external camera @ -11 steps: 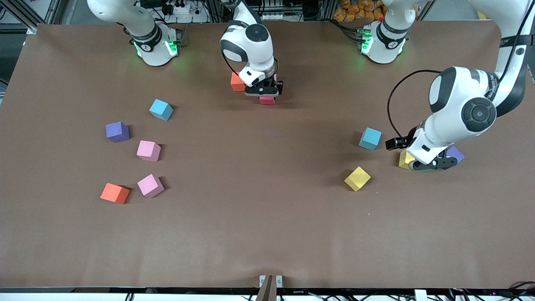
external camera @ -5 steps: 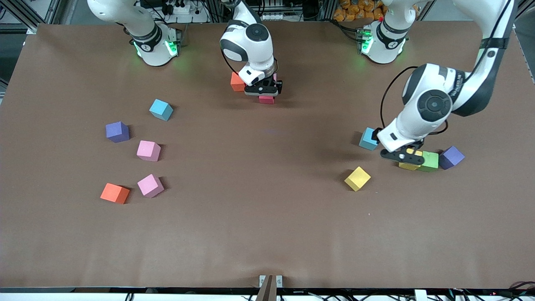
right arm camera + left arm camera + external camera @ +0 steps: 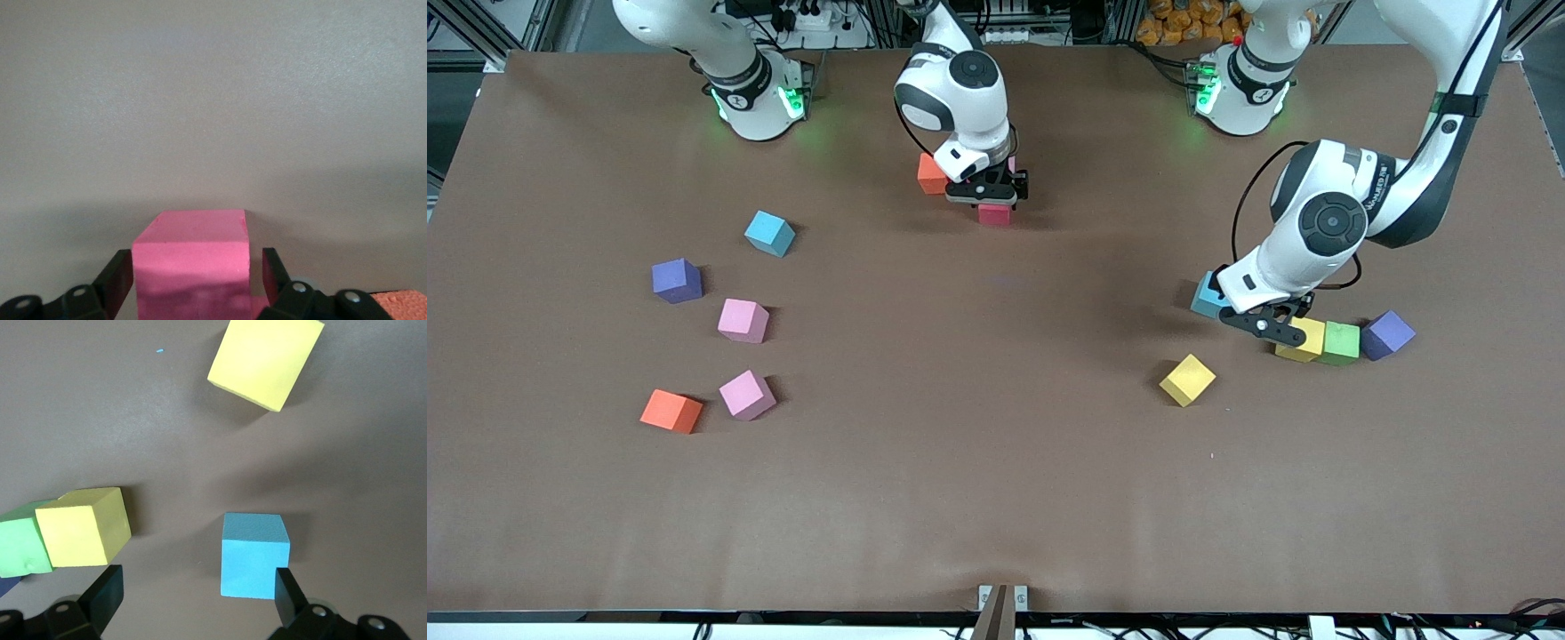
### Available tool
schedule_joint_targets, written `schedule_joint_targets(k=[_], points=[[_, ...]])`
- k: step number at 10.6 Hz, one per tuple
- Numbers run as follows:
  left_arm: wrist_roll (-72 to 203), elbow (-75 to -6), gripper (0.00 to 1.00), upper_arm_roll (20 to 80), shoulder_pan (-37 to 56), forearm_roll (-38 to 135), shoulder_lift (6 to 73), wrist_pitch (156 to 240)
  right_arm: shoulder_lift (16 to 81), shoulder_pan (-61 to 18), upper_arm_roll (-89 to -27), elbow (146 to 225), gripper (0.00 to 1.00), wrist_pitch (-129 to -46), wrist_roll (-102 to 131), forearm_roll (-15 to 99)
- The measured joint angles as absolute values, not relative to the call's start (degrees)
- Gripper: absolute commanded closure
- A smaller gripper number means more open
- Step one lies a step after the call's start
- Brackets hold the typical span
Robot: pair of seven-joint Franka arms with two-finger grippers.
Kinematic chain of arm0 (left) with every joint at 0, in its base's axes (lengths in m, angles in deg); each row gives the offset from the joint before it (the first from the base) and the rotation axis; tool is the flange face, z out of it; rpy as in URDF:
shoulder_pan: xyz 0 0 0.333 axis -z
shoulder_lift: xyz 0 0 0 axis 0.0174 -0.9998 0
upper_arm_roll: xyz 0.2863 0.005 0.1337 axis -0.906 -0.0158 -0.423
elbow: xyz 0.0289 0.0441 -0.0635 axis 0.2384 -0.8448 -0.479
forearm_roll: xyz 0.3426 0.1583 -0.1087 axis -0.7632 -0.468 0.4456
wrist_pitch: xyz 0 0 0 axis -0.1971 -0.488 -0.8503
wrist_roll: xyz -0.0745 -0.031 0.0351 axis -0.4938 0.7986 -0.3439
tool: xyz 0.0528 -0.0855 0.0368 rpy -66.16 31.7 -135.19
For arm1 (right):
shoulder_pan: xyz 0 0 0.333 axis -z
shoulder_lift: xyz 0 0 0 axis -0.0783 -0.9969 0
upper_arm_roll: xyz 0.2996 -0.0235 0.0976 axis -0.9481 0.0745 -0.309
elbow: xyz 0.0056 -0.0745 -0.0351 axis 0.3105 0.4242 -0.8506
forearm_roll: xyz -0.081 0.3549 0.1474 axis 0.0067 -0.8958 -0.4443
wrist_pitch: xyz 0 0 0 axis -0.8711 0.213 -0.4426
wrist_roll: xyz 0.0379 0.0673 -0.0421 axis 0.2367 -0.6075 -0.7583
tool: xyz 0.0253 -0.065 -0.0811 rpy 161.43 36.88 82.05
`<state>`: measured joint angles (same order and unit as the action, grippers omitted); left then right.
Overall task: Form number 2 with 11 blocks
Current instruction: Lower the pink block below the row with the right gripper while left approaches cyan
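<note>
My right gripper (image 3: 993, 204) is down at the table near the robots' bases, open, with a deep pink-red cube (image 3: 192, 257) between its fingers and a narrow gap on each side. An orange cube (image 3: 931, 174) sits close beside it. My left gripper (image 3: 1267, 324) hangs open and empty low over the table, between a light blue cube (image 3: 253, 553) and a yellow cube (image 3: 83, 527); the blue one lies by one finger (image 3: 287, 593). A green cube (image 3: 1340, 343) touches that yellow one, with a purple cube (image 3: 1388, 334) beside it. Another yellow cube (image 3: 1187, 380) lies nearer the camera.
Toward the right arm's end lie a light blue cube (image 3: 769, 233), a purple cube (image 3: 677, 280), two pink cubes (image 3: 743, 320) (image 3: 747, 395) and an orange cube (image 3: 671, 412). The brown table (image 3: 996, 498) is bare in its middle and front.
My left gripper has swung from over the yellow, green and purple cubes toward the light blue cube, uncovering them. My right gripper's fingers have opened off the pink-red cube.
</note>
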<state>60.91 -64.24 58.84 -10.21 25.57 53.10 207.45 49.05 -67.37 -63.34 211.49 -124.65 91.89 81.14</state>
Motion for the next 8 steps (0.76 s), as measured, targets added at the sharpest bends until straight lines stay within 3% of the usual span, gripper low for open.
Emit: schedule_joint_targets(k=[5, 8], points=[[60.9, -67.2, 0.00, 59.0, -9.9, 27.7, 53.1, 207.9, 49.3, -66.7, -61.5, 210.1, 0.00, -125.0, 92.0, 81.2], [61.3, -71.1, 0.00, 59.1, -8.9, 28.1, 52.9, 213.1, 50.4, -63.9, -61.3, 208.1, 0.00, -122.6, 87.7, 81.4]])
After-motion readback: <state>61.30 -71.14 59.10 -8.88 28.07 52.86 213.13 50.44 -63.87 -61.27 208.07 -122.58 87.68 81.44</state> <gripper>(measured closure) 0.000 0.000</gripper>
